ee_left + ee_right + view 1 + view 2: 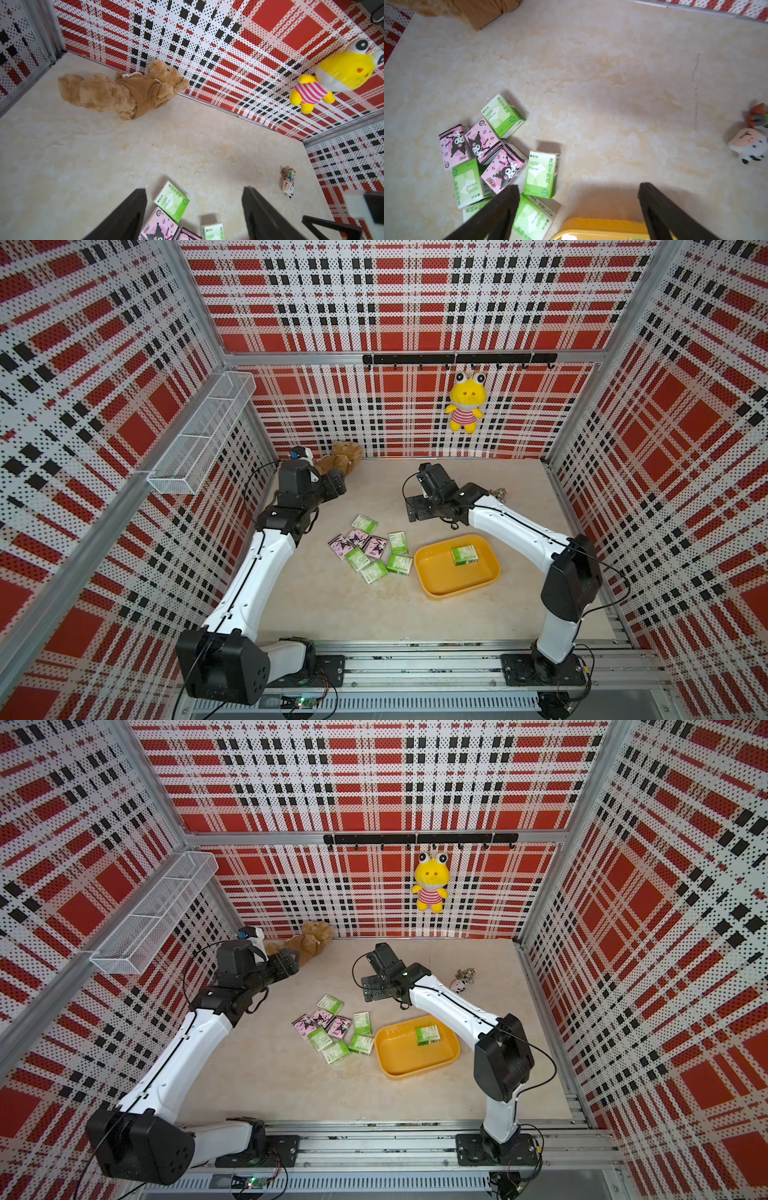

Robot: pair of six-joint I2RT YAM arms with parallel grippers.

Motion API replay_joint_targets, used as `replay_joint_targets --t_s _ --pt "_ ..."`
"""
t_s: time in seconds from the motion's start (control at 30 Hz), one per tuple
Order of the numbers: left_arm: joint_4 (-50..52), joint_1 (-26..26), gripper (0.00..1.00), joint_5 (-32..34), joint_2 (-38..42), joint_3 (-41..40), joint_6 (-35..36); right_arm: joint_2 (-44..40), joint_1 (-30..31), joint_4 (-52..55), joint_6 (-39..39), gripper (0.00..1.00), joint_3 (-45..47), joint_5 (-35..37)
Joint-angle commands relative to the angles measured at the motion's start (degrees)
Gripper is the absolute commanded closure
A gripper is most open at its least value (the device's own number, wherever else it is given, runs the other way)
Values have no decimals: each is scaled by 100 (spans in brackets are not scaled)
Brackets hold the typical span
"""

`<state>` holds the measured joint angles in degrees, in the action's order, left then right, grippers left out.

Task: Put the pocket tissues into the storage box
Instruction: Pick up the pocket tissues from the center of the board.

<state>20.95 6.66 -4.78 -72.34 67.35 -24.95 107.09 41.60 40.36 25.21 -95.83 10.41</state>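
On the left wall a white wire mesh basket [199, 439] is mounted, nothing being seen in it. The left gripper [194, 209] is held above the table near the back left corner, close to a brown plush bear [124, 91] that lies on its side against the back wall; in the left wrist view its two dark fingers [133, 212] are seen spread apart with nothing between them, and the nearest packs are seen below the gap. The pocket tissues [368, 547] are found mostly in a loose cluster at mid-table, well apart from the left gripper: three pink packs with a black cartoon figure and five green-and-white packs are counted, touching or partly overlapping one another. The storage box [432, 585], a shallow yellow-orange tray, is set just to the right of the cluster, and one green-and-white pack [465, 554] is seen lying inside it, toward its back right part. The right gripper [578, 209] is held above the table behind the box; in the right wrist view its fingers [500, 207] are seen wide apart and empty, with the near rim of the box below the gap and the cluster beside one finger. A small black-and-white keychain toy [461, 982] is placed near the right wall, apart from both. A yellow plush frog [464, 404] in a striped shirt is hung from a black hook rail [457, 359] on the back wall.
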Motion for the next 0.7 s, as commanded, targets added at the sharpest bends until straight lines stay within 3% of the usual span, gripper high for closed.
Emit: replay_joint_targets --t_s 0.0,0.37,0.67 --pt "-111 -26 21 -273 35 -139 34 421 160 520 303 5 -243 -277" --pt "-162 -11 21 -426 -88 -286 52 1580 574 1032 217 10 -1212 -525" --pt "-205 11 21 -437 -127 -398 90 1987 577 1136 219 11 -1286 -500"
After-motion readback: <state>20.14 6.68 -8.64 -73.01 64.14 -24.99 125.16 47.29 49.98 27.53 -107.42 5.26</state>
